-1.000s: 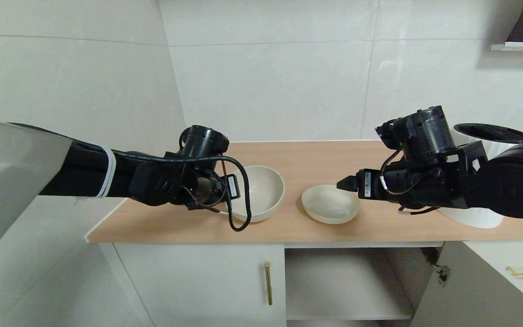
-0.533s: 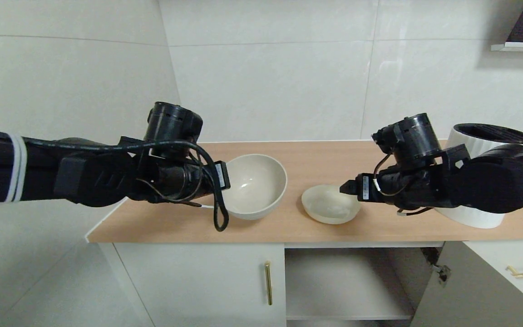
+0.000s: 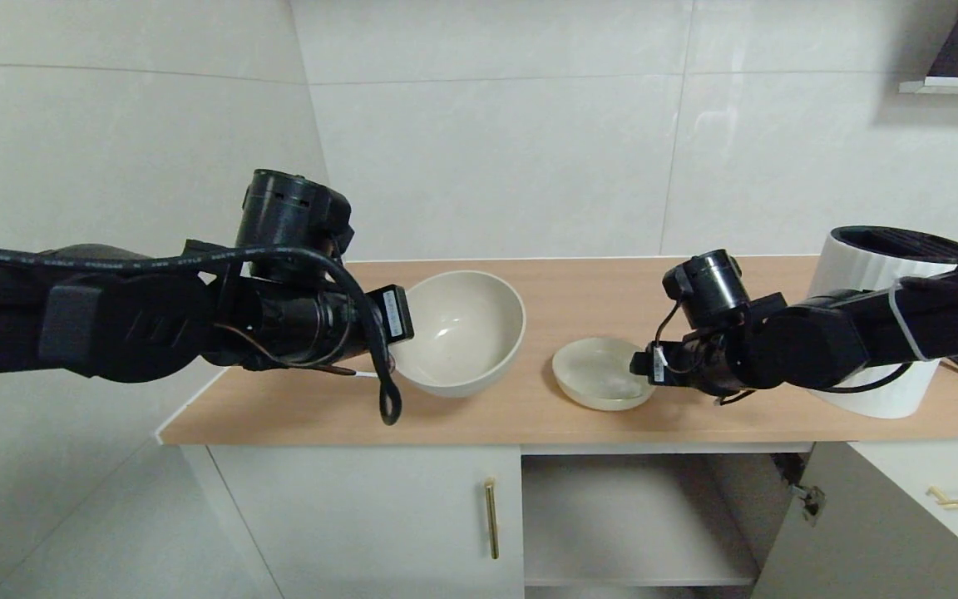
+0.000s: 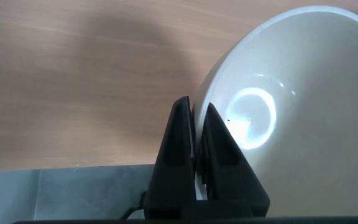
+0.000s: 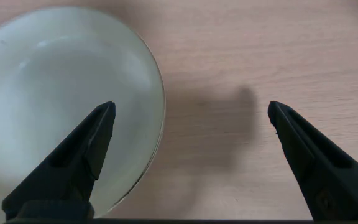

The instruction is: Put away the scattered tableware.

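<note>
My left gripper (image 3: 400,320) is shut on the near rim of a large cream bowl (image 3: 462,333), which hangs tilted just above the wooden counter (image 3: 579,287). In the left wrist view the fingers (image 4: 180,127) pinch the rim of the bowl (image 4: 291,118). A small pale dish (image 3: 599,372) lies flat on the counter to its right. My right gripper (image 3: 641,364) sits low at the dish's right edge and is open. In the right wrist view one finger (image 5: 82,155) is over the dish (image 5: 55,93), while the other is over bare wood, so my right gripper (image 5: 190,109) straddles the rim.
A white cylindrical container with a black slotted top (image 3: 878,333) stands at the counter's right end, close behind the right arm. Below the counter is an open cabinet shelf (image 3: 629,516), with a closed door and gold handle (image 3: 491,520) left of it and a swung-open door (image 3: 861,532) right of it.
The left arm has raised the bowl off the counter and tipped it. The right gripper has dropped from above the small dish to its right rim.
</note>
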Controlling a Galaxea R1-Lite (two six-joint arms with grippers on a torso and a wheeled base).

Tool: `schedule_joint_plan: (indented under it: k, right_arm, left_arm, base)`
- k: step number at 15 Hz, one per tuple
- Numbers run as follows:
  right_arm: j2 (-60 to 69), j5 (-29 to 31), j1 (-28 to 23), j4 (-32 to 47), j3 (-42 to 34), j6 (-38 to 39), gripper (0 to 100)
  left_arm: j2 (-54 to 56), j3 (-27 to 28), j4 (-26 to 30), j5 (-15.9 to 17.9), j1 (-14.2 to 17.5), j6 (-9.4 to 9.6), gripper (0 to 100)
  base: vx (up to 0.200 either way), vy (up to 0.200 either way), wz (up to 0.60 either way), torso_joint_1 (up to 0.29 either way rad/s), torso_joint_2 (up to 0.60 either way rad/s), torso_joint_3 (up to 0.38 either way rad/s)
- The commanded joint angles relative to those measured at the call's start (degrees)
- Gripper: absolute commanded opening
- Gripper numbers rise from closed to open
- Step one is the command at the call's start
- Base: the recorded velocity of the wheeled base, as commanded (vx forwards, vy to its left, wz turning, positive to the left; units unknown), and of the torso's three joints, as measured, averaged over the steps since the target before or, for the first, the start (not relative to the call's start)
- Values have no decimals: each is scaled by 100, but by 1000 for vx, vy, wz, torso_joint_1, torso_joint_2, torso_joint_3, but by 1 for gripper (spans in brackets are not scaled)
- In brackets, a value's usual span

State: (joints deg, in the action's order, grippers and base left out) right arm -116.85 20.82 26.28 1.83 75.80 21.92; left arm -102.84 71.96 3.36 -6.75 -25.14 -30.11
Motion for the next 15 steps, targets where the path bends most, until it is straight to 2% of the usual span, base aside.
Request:
schedule_joint_plan:
  k: [1, 2, 3, 7, 10, 11, 13, 15]
  right_arm:
    - [-110, 1, 0, -7, 5, 5, 100]
    - [-110, 1, 0, -7, 5, 5, 100]
    - [-110, 1, 0, -16, -4, 5, 0]
    - [66, -69, 8, 19, -22, 32, 0]
    - [777, -957, 0, 406, -180, 67, 0]
    - [1024, -1221, 0, 652, -215, 164, 0]
    - [1665, -1862, 0, 1136, -461, 295, 0]
    - [2192, -2126, 8, 1188, -760, 278, 0]
  left_arm:
    - [27, -7, -2, -1, 0, -4, 0]
    - [27, -7, -2, -1, 0, -4, 0]
    - [27, -7, -2, -1, 0, -4, 0]
    - [133, -15, -2, 7, 0, -12, 0]
    - [370, -86, -2, 34, 0, -4, 0]
    - [493, -165, -2, 166, 0, 14, 0]
    - [1012, -543, -2, 754, 0, 146, 0]
    - [1512, -973, -2, 1009, 0, 374, 0]
  base:
    - [0, 0, 0, 0, 0, 0]
    - [0, 0, 0, 0, 0, 0]
    - [0, 0, 0, 0, 0, 0]
    - [0, 0, 0, 0, 0, 0]
    - [0, 0, 0, 0, 0, 0]
    - [0, 0, 0, 0, 0, 0]
    - [0, 0, 0, 0, 0, 0]
    - [0, 0, 0, 0, 0, 0]
